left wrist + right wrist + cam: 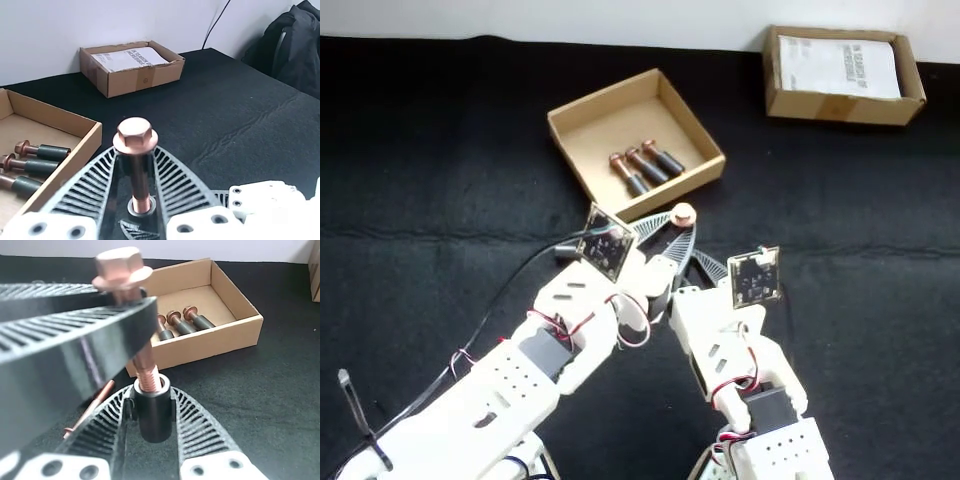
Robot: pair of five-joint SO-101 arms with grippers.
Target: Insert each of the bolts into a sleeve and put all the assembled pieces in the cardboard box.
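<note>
Glossy copper-toned metal bolt (135, 136), smooth matt dark sleeve (154, 415), ribbed black plastic jaws, smooth white plastic arm shells (510, 390), matt brown cardboard box (615, 125), table (420, 150) clad in faintly creased matt black cloth

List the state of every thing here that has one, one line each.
Copper hex-head bolt: upright, tip inside black cylindrical sleeve.
Left claw: shut on bolt.
Right claw: shut on sleeve.
Brown cardboard box: open, holding three assembled pieces.
Second copper bolt: lying loose on black table.
</note>
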